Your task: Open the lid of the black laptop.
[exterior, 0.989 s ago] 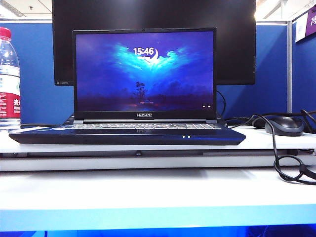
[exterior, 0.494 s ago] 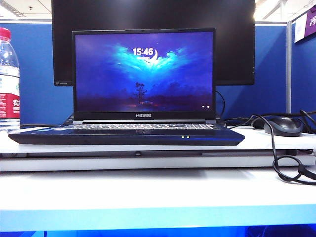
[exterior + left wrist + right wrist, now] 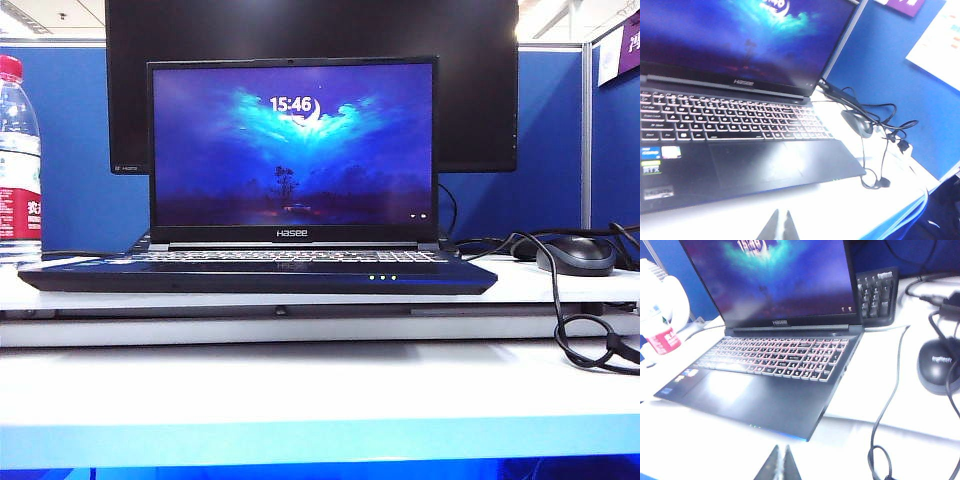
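Exterior view: black laptop [image 3: 257, 272] lid [image 3: 292, 150] upright, white desk [image 3: 320, 385]; both tools [image 3: 780, 227] [image 3: 780, 465] clenched.

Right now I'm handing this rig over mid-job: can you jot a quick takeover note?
Left gripper: shut, holding nothing, in front of the black laptop, clear of it.
Right gripper: shut, holding nothing, likewise off the front edge.
The lid stands upright, screen lit, with the monitor behind it.
Done: the lid is open.
Left: apparently nothing; park the arms.
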Tool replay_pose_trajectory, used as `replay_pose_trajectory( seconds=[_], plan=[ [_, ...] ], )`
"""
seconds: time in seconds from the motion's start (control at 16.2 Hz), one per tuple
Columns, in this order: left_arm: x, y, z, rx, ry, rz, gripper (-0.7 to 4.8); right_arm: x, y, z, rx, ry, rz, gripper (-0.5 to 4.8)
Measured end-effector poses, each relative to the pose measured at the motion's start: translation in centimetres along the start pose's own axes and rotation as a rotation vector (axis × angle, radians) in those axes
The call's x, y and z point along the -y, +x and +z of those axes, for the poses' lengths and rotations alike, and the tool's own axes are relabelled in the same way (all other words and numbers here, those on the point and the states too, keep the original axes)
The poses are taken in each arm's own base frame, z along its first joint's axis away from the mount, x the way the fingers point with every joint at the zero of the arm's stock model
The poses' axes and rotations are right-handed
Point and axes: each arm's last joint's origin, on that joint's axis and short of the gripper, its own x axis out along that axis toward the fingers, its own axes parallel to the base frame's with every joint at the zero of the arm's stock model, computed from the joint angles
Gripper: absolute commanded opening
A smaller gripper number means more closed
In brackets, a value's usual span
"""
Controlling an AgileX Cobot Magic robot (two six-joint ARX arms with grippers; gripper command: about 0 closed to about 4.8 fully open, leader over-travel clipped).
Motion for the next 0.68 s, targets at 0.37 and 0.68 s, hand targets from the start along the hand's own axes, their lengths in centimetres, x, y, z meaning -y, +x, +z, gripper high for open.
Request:
replay_pose_trajectory(
  seconds=[0.37,0.68],
  plan=[
    [0.34,0.07,-0.15,-0.024,0.002,-0.059,-0.05,-0.02,-0.04,0.05,0.001,0.001,0.001,-0.01],
    [0.16,0.03,-0.32,-0.027,0.119,-0.013,-0.05,-0.02,-0.04,0.05,0.001,0.001,0.001,-0.01]
  ],
)
